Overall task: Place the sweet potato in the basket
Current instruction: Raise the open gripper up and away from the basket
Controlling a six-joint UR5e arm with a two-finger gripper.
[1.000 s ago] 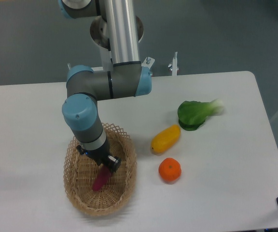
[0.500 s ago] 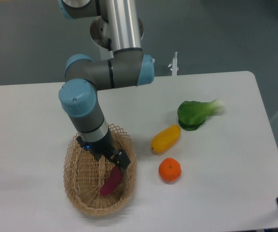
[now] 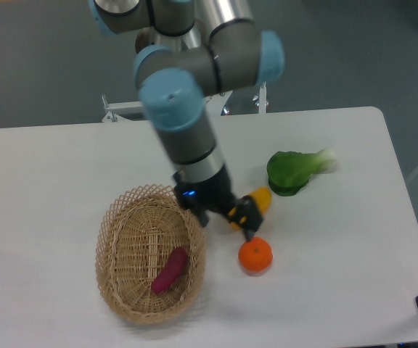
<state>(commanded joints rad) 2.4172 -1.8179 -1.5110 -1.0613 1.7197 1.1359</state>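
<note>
Item: sweet potato (image 3: 170, 270). You had it lying inside the basket (image 3: 119, 217), on the woven floor toward the right-hand wall, tilted with its upper end pointing up and right. It touched nothing but wicker. Colour was magenta-purple, skin smooth, form small and elongated with both ends tapered; no damage showed.

Item: basket. Oval, light tan wicker with an open lattice rim, sitting on the white desk (image 3: 49, 159) at lower left. It held the one tuber only.

Item: claw (image 3: 227, 221). You had it outside the basket, just past the right rim, high over the desk and partly in front of the yellow fruit (image 3: 261, 197). Its two fingers stood apart with nothing between them, so it read as released.

Step in hand, by judgement: placement looked complete and the arm was in its retreat. Your next move called only for continuing the retreat, already well above the yellow fruit and the orange (image 3: 255, 256).

Other stock: a green leafy vegetable (image 3: 293, 171) further right, well apart from the basket.
</note>
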